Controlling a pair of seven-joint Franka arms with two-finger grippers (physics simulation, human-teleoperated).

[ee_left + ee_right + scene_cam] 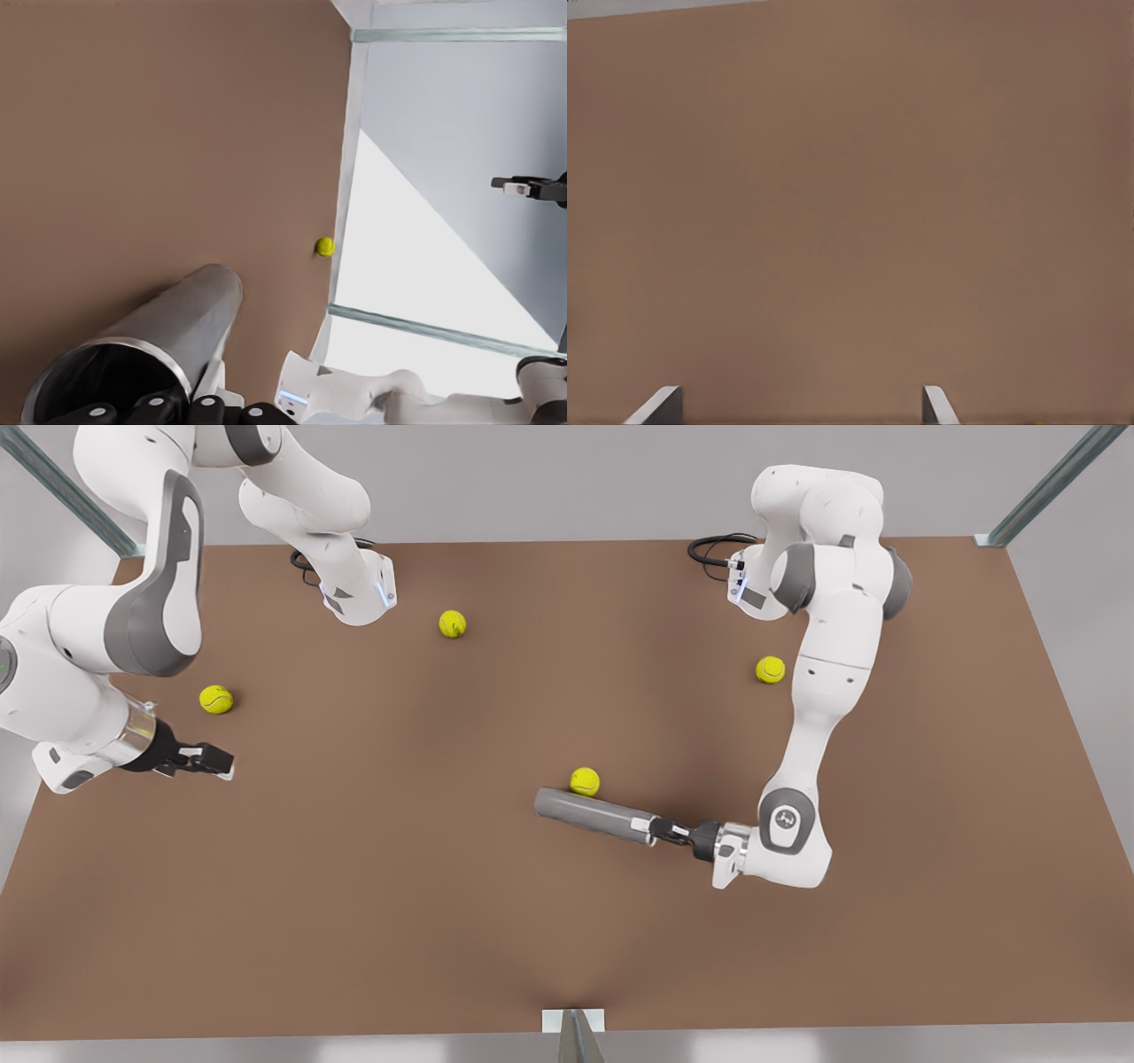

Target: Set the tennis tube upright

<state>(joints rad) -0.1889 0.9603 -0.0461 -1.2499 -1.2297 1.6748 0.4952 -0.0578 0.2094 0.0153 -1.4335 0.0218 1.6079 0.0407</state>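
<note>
While the slim dark-grey metallic tennis tube (589, 813) lies flat on the brown table (372, 903), the left gripper (663, 830) pinches its silvery rim end. A yellow-green tennis ball (585, 781) touches its far side. Right gripper (215, 760) waits, fingers spread, at the front view's left.

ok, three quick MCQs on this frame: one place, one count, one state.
1. The left claw is at:
A) the tennis tube's rim end
B) a ball
C) the table's far edge
2. Tennis balls on the table:
A) two
B) four
C) six
3. The tube is:
A) upright
B) on its side
C) balanced on a ball

A: the front view shows it meeting that end, while the right claw waits open at that view's left.
B: four count there.
B: it lies along the table.
</note>
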